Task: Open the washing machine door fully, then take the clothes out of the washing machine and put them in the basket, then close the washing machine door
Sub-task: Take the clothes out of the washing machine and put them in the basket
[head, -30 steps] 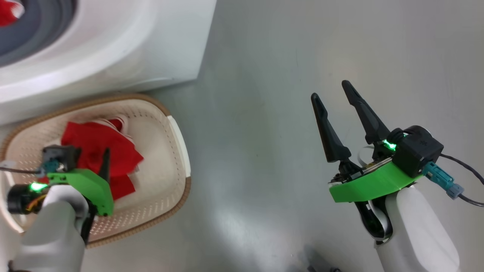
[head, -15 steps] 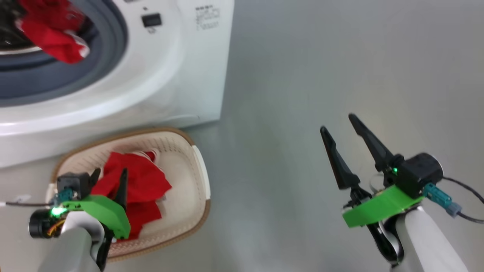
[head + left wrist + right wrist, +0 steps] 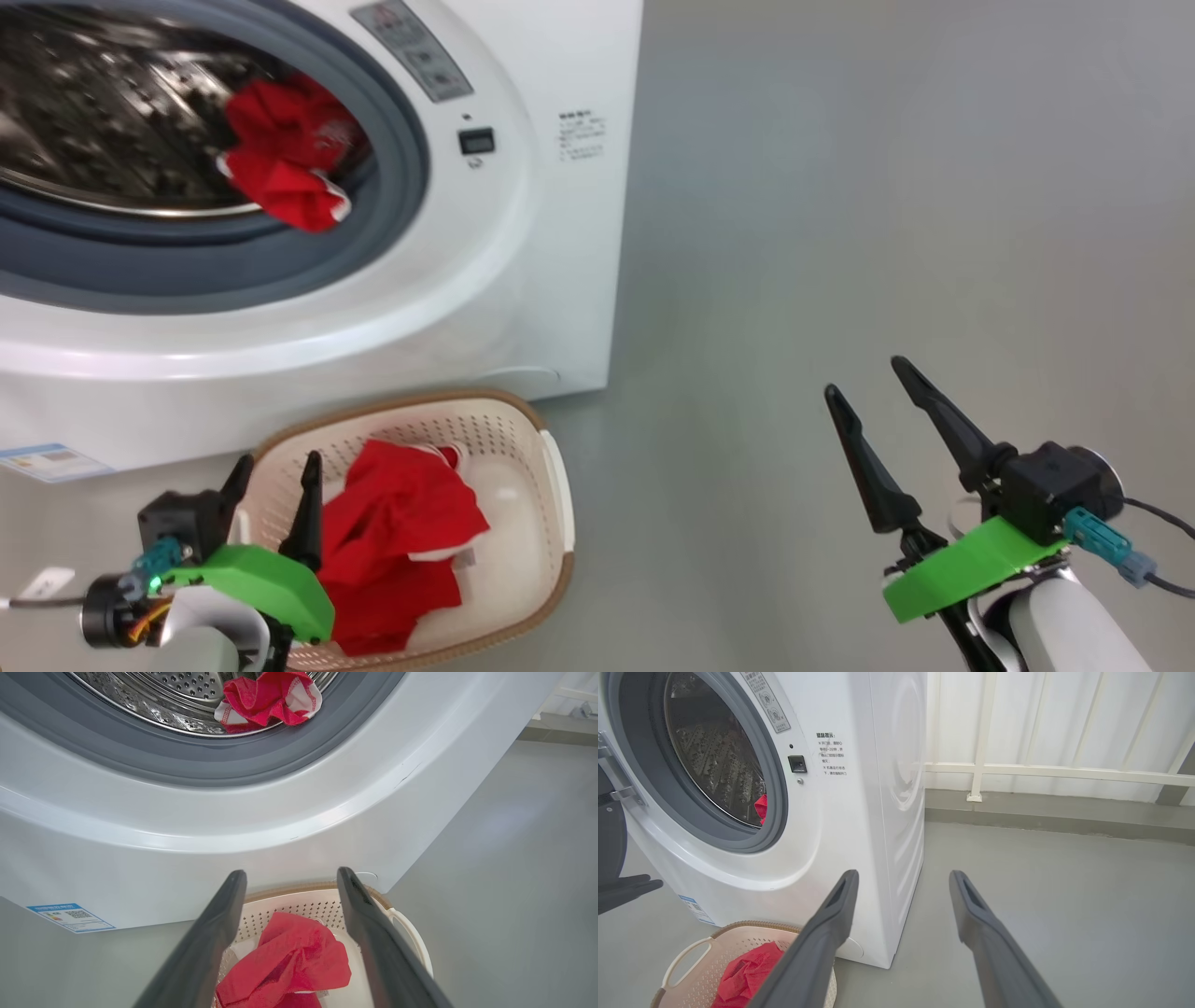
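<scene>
The washing machine (image 3: 523, 233) stands at the upper left with its drum uncovered. Red clothes (image 3: 285, 168) lie at the drum's front lip, also seen as red clothes (image 3: 268, 695). The door's black edge (image 3: 609, 844) shows swung out to the left. On the floor before the machine sits the basket (image 3: 555, 495) with a red garment (image 3: 401, 551) in it. My left gripper (image 3: 280, 459) hangs open and empty over the basket's left side, fingers toward the machine. My right gripper (image 3: 864, 376) is open and empty over bare floor to the right.
Grey floor (image 3: 887, 187) stretches right of the machine. A white panelled wall with a rail (image 3: 1041, 767) stands behind. A blue label sticker (image 3: 42, 460) is on the machine's lower front. The basket touches or nearly touches the machine's base.
The head camera has tilted up, bringing the drum and its red clothes into view. My left gripper has drawn back from the garment in the basket toward the basket's left rim.
</scene>
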